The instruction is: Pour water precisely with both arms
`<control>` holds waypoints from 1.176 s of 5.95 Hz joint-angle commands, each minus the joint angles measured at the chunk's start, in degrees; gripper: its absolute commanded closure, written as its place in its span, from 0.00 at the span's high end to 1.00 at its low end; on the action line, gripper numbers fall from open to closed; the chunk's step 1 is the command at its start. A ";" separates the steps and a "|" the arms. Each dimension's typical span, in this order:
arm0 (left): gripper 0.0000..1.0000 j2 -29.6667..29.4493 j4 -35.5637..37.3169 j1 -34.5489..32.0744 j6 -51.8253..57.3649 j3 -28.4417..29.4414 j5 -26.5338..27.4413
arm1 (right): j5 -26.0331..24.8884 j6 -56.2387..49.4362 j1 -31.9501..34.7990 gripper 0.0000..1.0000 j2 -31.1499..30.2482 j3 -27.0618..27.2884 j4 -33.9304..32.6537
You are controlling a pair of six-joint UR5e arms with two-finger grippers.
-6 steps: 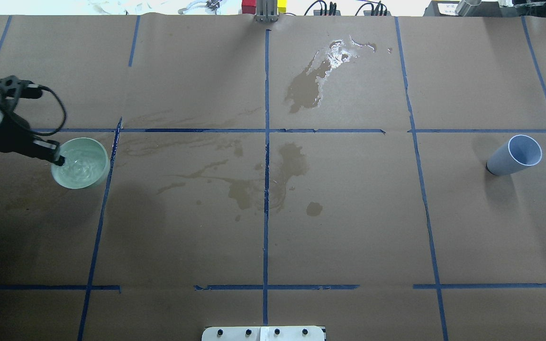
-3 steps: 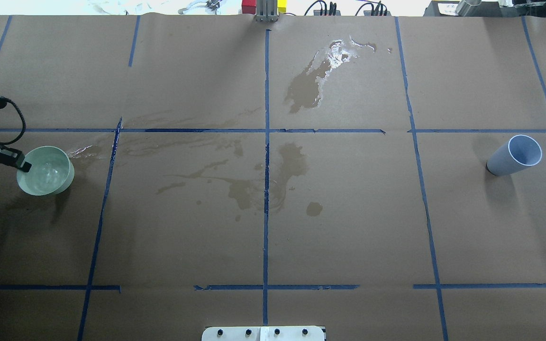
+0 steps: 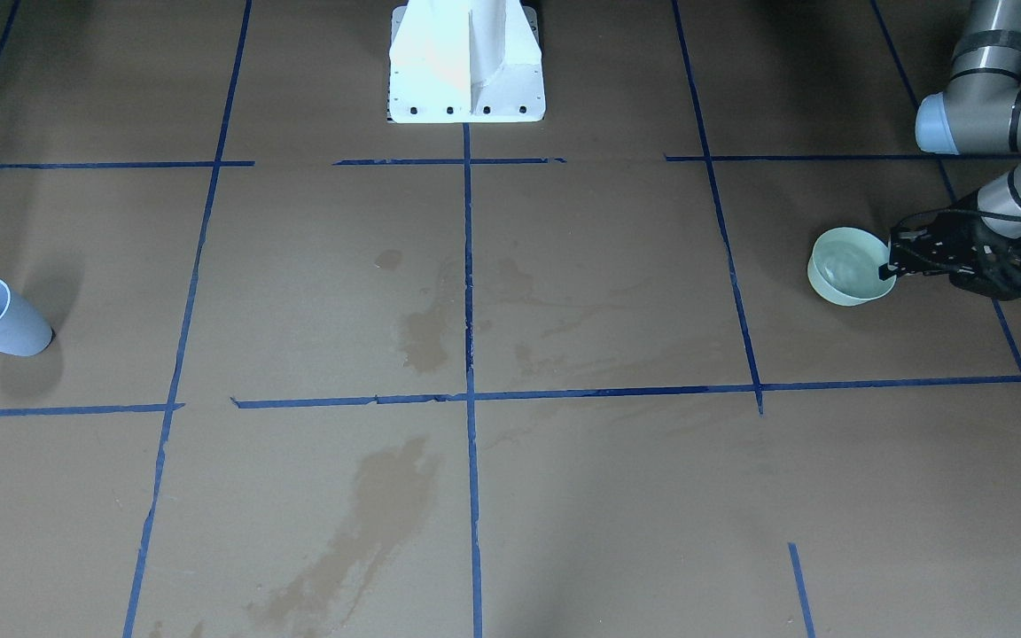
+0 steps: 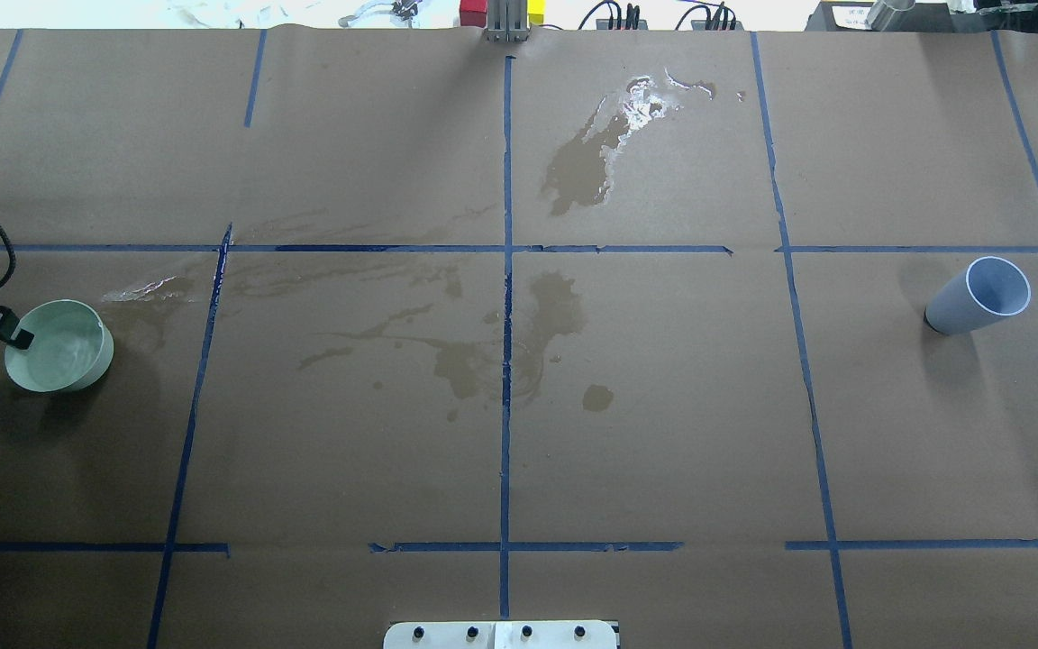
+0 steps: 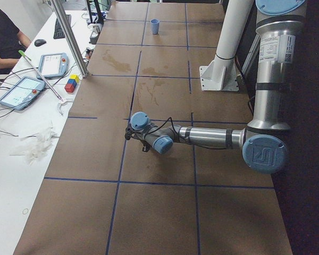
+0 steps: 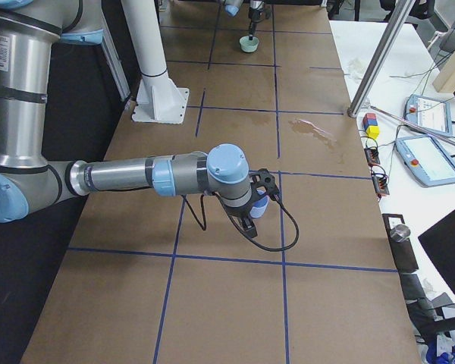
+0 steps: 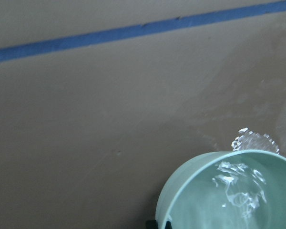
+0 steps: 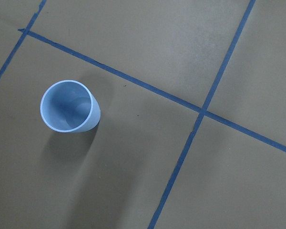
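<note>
My left gripper (image 4: 16, 339) is shut on the rim of a pale green bowl (image 4: 59, 358) at the table's far left; both also show in the front-facing view, gripper (image 3: 893, 266) and bowl (image 3: 847, 277). The water (image 7: 238, 193) ripples and glints inside the bowl. A pale blue cup (image 4: 978, 296) stands empty at the far right, also in the right wrist view (image 8: 69, 107). My right gripper (image 6: 249, 220) hangs over the cup in the exterior right view only; it is open.
Wet stains darken the brown paper at the middle (image 4: 501, 351) and far middle (image 4: 582, 162). A glinting streak (image 4: 136, 290) lies beside the bowl. The white pedestal (image 3: 466, 62) stands at the robot's side. Tablets and blocks (image 5: 72, 84) sit beyond the far edge.
My left gripper has carried the bowl leftward and slightly nearer the robot, towards the table's left edge. A glinting wet streak now lies where the bowl was. The blue cup has not moved.
</note>
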 commanded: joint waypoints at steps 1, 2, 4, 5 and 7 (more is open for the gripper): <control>0.04 0.76 -0.65 -0.85 0.02 0.97 -0.29 | 0.06 0.06 0.00 1.00 0.00 -0.07 0.00; 0.09 0.76 -0.74 -0.94 0.11 1.41 -0.20 | 0.06 0.06 0.00 1.00 0.00 -0.07 0.00; 0.99 0.85 -0.82 -2.08 0.11 1.76 -0.12 | 0.06 0.06 0.00 1.00 0.00 -0.07 -0.09; 1.00 0.85 -0.83 -5.48 0.11 1.68 -0.20 | 0.15 0.06 0.00 1.00 0.00 -0.07 -0.09; 1.00 0.50 -0.39 -15.30 0.19 0.45 0.06 | 0.06 0.33 0.00 1.00 0.00 -0.25 -0.17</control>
